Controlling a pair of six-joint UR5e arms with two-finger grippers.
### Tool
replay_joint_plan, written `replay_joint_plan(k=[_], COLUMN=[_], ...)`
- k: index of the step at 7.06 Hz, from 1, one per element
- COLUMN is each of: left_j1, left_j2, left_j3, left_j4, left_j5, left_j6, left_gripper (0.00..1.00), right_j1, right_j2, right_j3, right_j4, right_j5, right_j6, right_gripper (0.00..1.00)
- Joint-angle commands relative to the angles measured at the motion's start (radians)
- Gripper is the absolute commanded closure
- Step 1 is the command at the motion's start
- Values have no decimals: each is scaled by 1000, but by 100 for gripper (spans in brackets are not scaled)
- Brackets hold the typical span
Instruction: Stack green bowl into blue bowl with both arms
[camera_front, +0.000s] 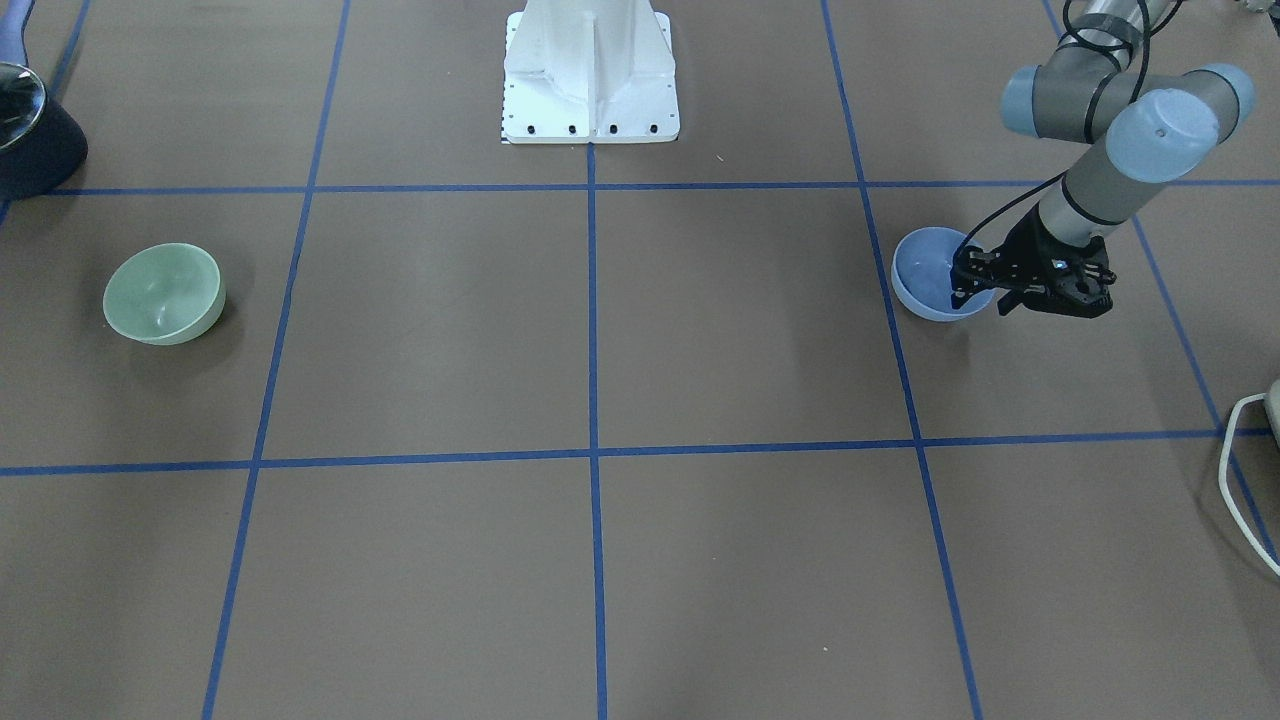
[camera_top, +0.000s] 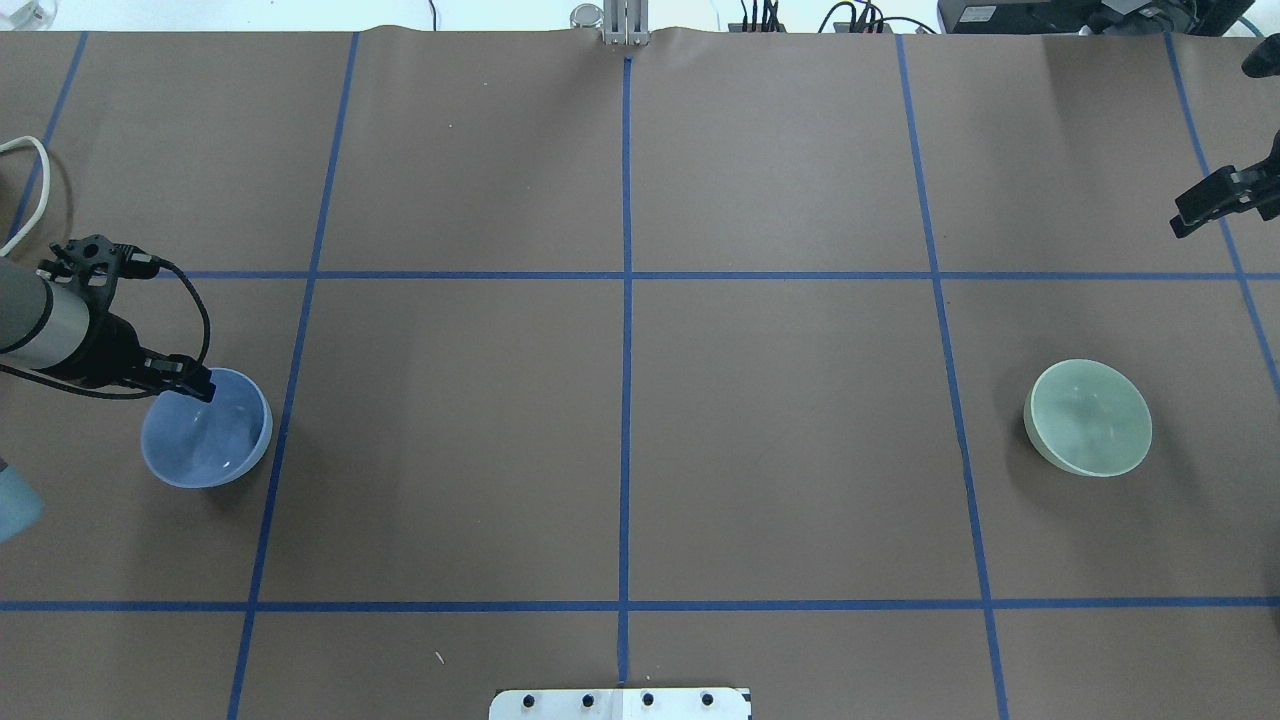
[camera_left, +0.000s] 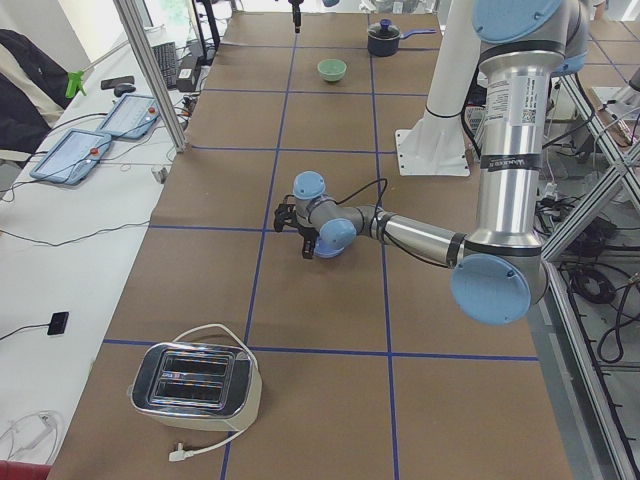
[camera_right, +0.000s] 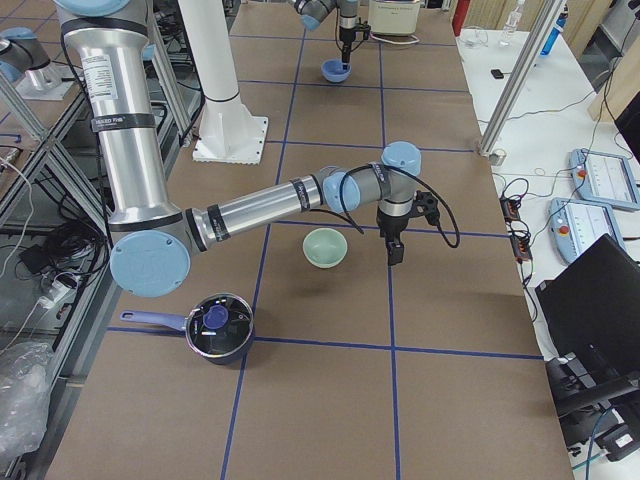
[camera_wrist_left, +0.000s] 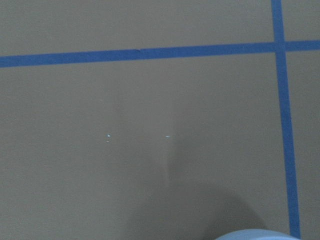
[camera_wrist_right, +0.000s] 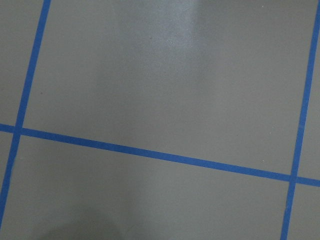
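The blue bowl (camera_front: 925, 272) (camera_top: 205, 440) sits at my left end of the table. My left gripper (camera_front: 965, 290) (camera_top: 195, 385) reaches down over its near rim, with its fingers not yet closed on the rim wall. The bowl's edge just shows at the bottom of the left wrist view (camera_wrist_left: 255, 235). The green bowl (camera_front: 163, 293) (camera_top: 1088, 417) (camera_right: 325, 247) sits alone at my right end. My right gripper (camera_top: 1182, 220) (camera_right: 393, 255) points down just beyond it, apart from it, and is open and empty.
A dark lidded pot (camera_front: 20, 130) (camera_right: 215, 335) stands near the green bowl, on the robot's side. A toaster (camera_left: 195, 385) with a white cable (camera_top: 30, 180) stands at the left end. The white pedestal (camera_front: 590, 70) is at the middle of the robot's edge.
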Motion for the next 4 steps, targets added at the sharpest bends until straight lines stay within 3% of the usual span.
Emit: replay_joint_plan(k=[1, 3, 4], left_j1=[5, 0, 0], left_j2=[5, -13, -80], left_j3=[-25, -80, -80], left_j4=[-42, -22, 53], left_j5=[-3, -10, -10], left_j6=[0, -19, -20], left_gripper=[100, 100, 100], right_j1=[-5, -11, -14], right_j2=[2, 3, 2], right_j3=[0, 0, 0], right_j4=[1, 2, 4], right_j5=[1, 1, -1], right_j6=[1, 1, 2], right_gripper=[0, 0, 0])
